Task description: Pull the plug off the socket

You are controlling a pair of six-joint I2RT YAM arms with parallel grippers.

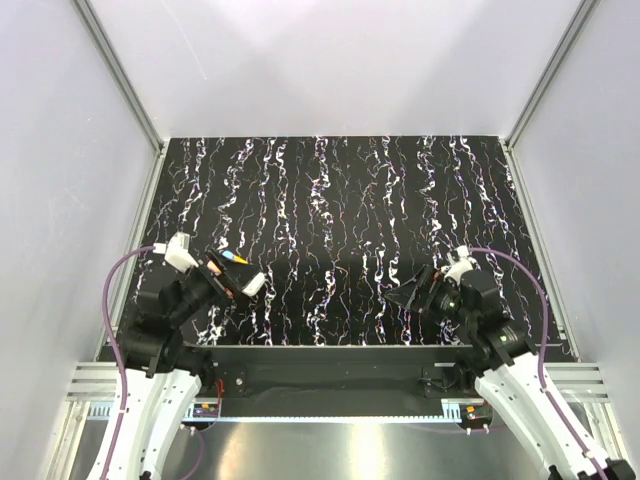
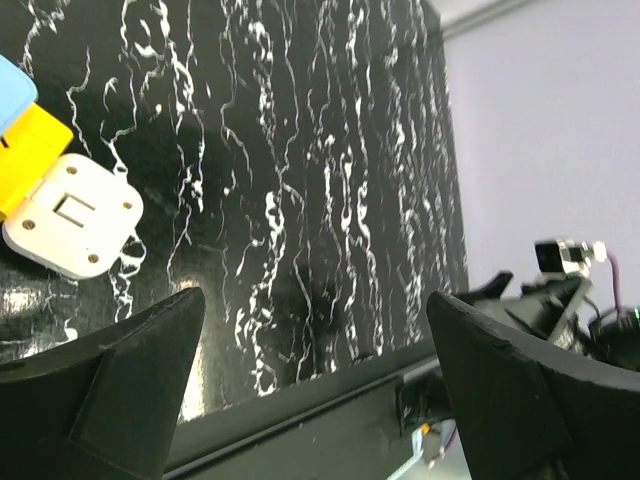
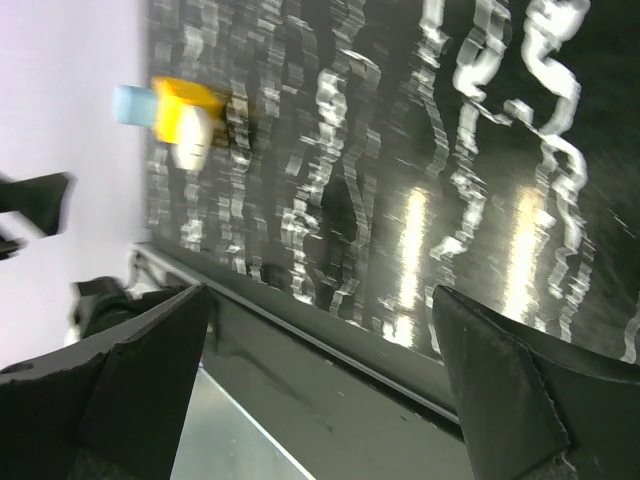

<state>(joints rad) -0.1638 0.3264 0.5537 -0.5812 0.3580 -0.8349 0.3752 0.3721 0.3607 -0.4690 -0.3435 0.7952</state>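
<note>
The socket [image 2: 32, 150] is a small bright-yellow block. A light-blue piece [image 2: 10, 90] joins it on one side and a white rounded-square plate [image 2: 70, 215] on the other. I cannot tell which of the two is the plug. The group lies on the black, white-veined surface [image 1: 350, 200], just beyond the left end effector [image 2: 315, 298] and off to the side of its dark finger [image 2: 110, 390]. Nothing is between that end effector's jaws, which stand spread wide. The right end effector [image 3: 322, 291] is well apart from the left one, across the surface, and is also spread wide and holding nothing.

The left wrist view shows the plate close up, with a square recess in its middle and a small dot at each corner. The right wrist view shows the same group only as blurred blue, yellow and white patches far off. From above the socket [image 1: 240, 266] is tiny, with a touch of orange beside the blue. That view alone takes in both arms at once.
</note>
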